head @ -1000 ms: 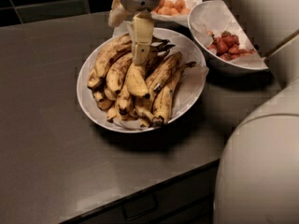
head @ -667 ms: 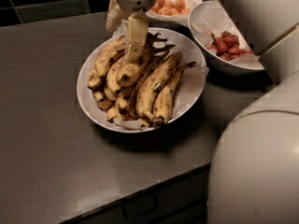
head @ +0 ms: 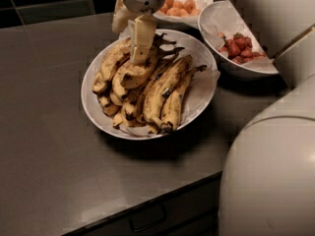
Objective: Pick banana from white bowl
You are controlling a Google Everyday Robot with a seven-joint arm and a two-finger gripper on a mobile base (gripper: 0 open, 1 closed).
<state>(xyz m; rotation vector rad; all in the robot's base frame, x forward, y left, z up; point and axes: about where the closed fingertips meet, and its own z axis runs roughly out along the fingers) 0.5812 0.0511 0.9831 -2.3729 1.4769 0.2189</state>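
The white bowl (head: 199,100) is a wide, paper-lined dish in the middle of the dark counter, heaped with several brown-speckled bananas. The long curved banana (head: 165,90) lies at the right of the heap, joined at its dark stem to a similar one (head: 178,101). My gripper (head: 130,44) hangs over the back left of the heap, left of that pair. Its two pale fingers (head: 142,38) stand apart, and the front fingertip touches a banana at the top of the pile. Nothing is held.
A white bowl with orange fruit (head: 179,6) stands behind the big bowl. A deeper white bowl with red fruit (head: 236,48) stands at the back right. My pale body (head: 270,171) fills the right side. The counter's front edge (head: 147,208) runs along the bottom.
My gripper has shifted a little to the left and back over the heap. The bananas under it have resettled, and the long pair at the right still lies there.
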